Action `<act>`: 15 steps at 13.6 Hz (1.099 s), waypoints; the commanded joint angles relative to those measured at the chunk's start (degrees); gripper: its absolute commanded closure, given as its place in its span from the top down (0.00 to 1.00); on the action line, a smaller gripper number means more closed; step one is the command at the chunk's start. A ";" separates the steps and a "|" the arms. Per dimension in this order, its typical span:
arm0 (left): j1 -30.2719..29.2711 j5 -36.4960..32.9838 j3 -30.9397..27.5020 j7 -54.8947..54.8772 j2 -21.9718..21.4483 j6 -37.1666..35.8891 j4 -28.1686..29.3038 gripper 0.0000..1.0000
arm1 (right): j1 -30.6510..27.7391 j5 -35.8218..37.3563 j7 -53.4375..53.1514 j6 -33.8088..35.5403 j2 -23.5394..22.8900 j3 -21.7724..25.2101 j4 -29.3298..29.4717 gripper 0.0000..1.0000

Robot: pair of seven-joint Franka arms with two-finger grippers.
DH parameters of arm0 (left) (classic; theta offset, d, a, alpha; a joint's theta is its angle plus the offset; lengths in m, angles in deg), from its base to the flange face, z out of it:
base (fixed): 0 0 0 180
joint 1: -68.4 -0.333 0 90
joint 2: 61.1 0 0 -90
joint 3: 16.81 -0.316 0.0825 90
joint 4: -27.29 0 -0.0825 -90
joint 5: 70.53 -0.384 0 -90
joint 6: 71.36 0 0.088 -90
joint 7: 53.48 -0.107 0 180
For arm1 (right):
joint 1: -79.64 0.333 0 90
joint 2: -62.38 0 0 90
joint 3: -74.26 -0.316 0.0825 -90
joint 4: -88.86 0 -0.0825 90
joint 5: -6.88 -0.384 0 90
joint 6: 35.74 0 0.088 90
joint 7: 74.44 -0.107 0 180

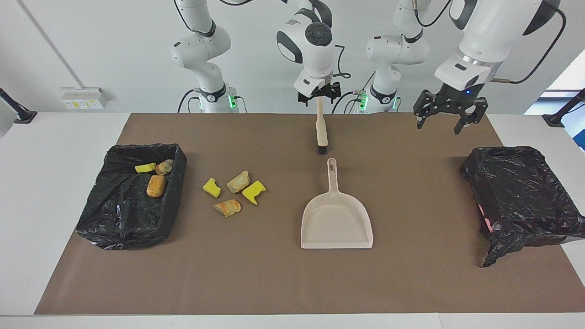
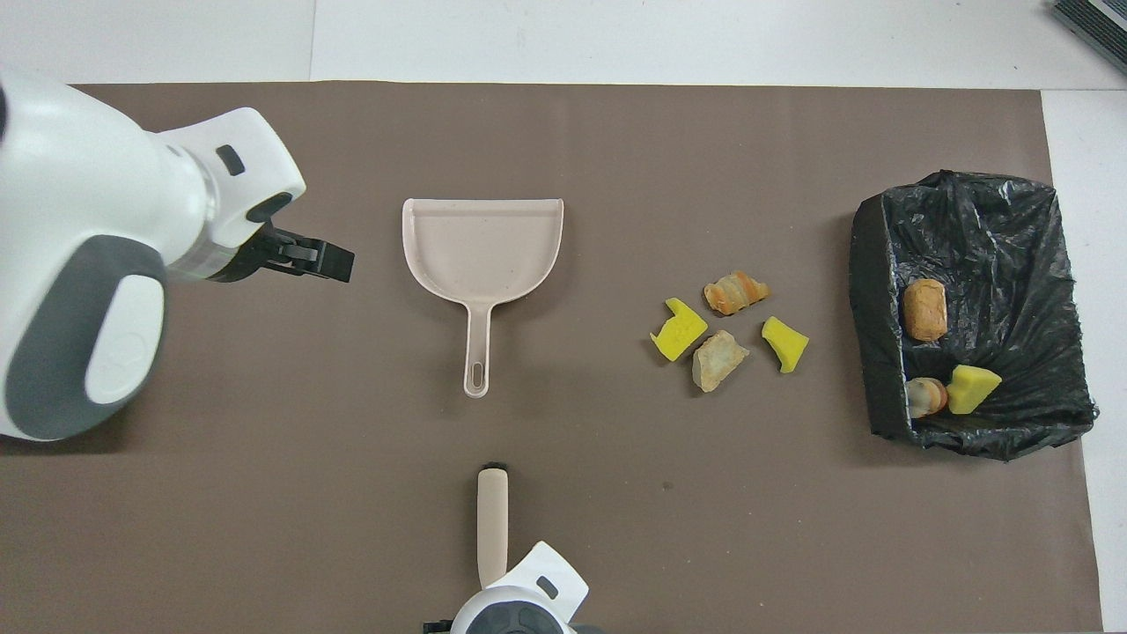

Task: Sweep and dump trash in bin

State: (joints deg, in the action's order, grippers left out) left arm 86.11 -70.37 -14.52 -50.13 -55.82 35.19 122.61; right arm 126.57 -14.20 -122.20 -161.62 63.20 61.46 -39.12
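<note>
Four scraps of trash lie loose on the brown mat of the table (image 1: 411, 283): a yellow chunk (image 1: 211, 187), a tan lump (image 1: 238, 182), a second yellow chunk (image 1: 254, 192) and an orange-striped lump (image 1: 227, 208), bunched close together. Three more sit inside the black-lined bin (image 1: 114, 219) at the right arm's end: a yellow piece (image 1: 145, 167), a tan lump (image 1: 164, 167) touching it, and an orange lump (image 1: 156, 186) apart from both.

In the overhead view the loose scraps sit at about 9 o'clock from this bin, and the beige dustpan (image 1: 336, 219) lies at about 9 o'clock from them. Its handle points toward the robots.

The right tool (image 1: 319, 95) is open over the handle end of the brush (image 1: 321, 130), which lies with its dark bristles on the mat, nearer the robots than the dustpan handle.

The left tool (image 1: 450, 121) hangs with its fingers spread wide and holding nothing, up in the air beside a second black-lined bin (image 1: 521, 201) at the left arm's end.
</note>
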 commanded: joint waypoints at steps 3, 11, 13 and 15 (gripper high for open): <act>8.63 -1.13 -0.88 10.16 5.77 8.39 4.88 1.00 | 2.28 -1.51 -1.02 -6.91 -0.74 0.32 -5.69 1.00; 13.04 -1.13 -0.79 18.95 7.55 22.90 17.09 1.00 | 4.83 -1.51 -3.39 -8.59 -0.82 0.32 -6.49 0.27; 13.23 -1.13 -0.79 18.80 7.29 23.52 18.15 1.00 | 5.01 -1.51 -6.98 -9.81 -1.08 0.32 -6.49 0.00; 13.32 -1.13 -0.71 18.62 7.03 23.79 18.68 1.00 | 5.01 -1.51 -7.35 -9.82 -1.26 0.32 -6.23 0.00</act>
State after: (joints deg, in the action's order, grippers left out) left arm 98.36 -70.46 -14.37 -32.67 -46.82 57.23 138.54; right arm 131.14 -14.44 -128.36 -169.69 61.47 61.56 -44.47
